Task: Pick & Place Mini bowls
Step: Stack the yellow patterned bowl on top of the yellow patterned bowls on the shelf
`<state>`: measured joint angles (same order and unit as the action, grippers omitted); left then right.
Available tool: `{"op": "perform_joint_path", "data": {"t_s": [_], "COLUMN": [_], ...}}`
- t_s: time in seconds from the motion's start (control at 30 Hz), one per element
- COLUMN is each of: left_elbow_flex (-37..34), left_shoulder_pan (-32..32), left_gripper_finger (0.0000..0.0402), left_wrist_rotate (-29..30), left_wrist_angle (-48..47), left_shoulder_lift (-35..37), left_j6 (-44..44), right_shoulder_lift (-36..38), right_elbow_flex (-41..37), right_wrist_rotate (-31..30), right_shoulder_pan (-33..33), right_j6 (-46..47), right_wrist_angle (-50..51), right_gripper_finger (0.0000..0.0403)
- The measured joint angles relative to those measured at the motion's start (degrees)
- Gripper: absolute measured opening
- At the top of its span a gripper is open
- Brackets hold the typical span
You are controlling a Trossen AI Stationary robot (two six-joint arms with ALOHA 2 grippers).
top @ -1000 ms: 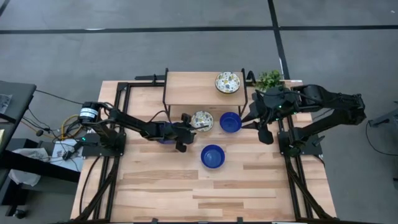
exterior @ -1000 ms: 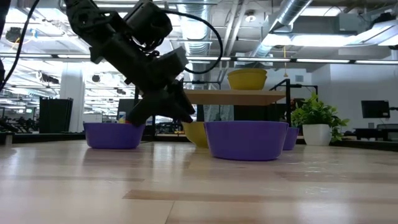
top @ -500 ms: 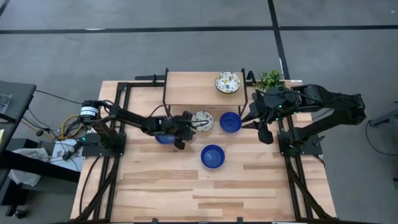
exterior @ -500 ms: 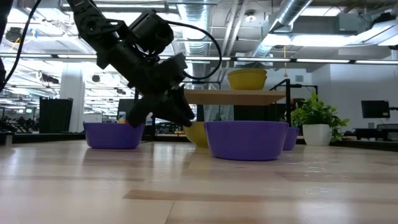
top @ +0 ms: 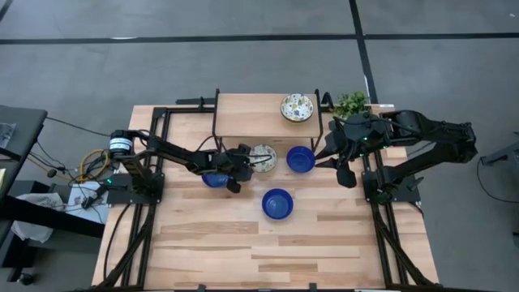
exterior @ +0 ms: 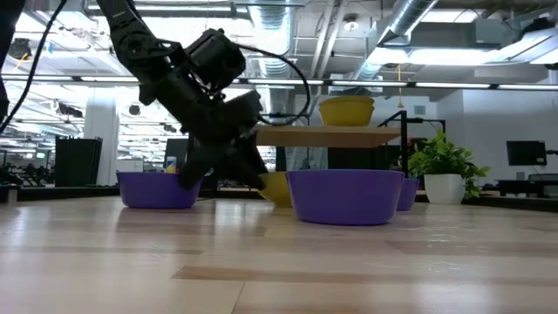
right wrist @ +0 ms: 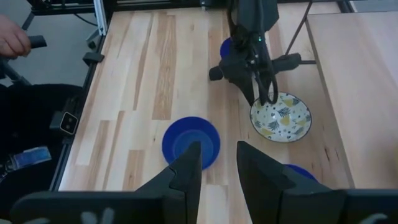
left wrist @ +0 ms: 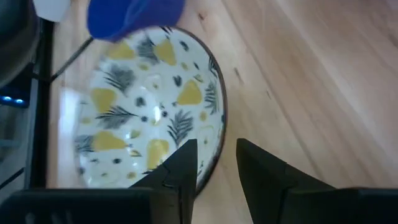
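The left gripper (top: 253, 161) reaches across the wooden table (top: 203, 243) to a cream patterned bowl (top: 263, 157) that sits just below the edge of the raised shelf (top: 251, 113). In the left wrist view its two fingers (left wrist: 186, 165) stand a little apart, one on each side of the bowl's dark rim, so it is about to grip the rim, though the fingers have not yet closed on it. The bowl (left wrist: 149, 112) shows yellow pears and dark leaves inside. In the low view the bowl sits flat on the table by the gripper (exterior: 253, 170), but the arm hides most of it.

A blue bowl (top: 214, 179) lies just under the left arm, a second blue bowl (top: 300, 159) is just beside the patterned one, and a third blue bowl (top: 277, 203) stands nearer the middle of the table. Another patterned bowl (top: 297, 107) rests on the shelf, near a small green plant (top: 350, 103).

The right gripper (top: 346, 176) waits at the right edge of the table, its fingers (right wrist: 186, 168) slightly apart and holding nothing. A person's hand (right wrist: 13, 38) shows beyond the table in the right wrist view.
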<state>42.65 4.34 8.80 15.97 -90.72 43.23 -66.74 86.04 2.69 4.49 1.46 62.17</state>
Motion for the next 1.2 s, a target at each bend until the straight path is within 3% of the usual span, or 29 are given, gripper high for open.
{"op": "perform_joint_path", "data": {"t_s": [0.43, 0.77, 1.2], "left_elbow_flex": [-0.02, 0.21, -0.07], "left_shoulder_pan": [-0.77, -4.34, -10.45], "left_gripper_finger": [0.0103, 0.0013, 0.0015], "left_wrist_rotate": [0.09, 0.38, 0.68], "left_wrist_angle": [0.5, 1.05, -4.5], "left_shoulder_lift": [-2.3, -2.05, 3.88], "left_j6": [1.52, 1.49, -2.9], "right_shoulder_lift": [0.0, 0.0, -0.68], "right_elbow_flex": [0.0, 0.0, 0.04], "right_wrist_rotate": [0.05, 0.4, -0.02], "right_shoulder_pan": [0.0, 1.0, 1.45], "right_j6": [0.1, 0.74, 6.51], "right_wrist_angle": [0.0, 0.17, -0.2], "right_gripper_finger": [0.0091, 0.0091, 0.0091]}}
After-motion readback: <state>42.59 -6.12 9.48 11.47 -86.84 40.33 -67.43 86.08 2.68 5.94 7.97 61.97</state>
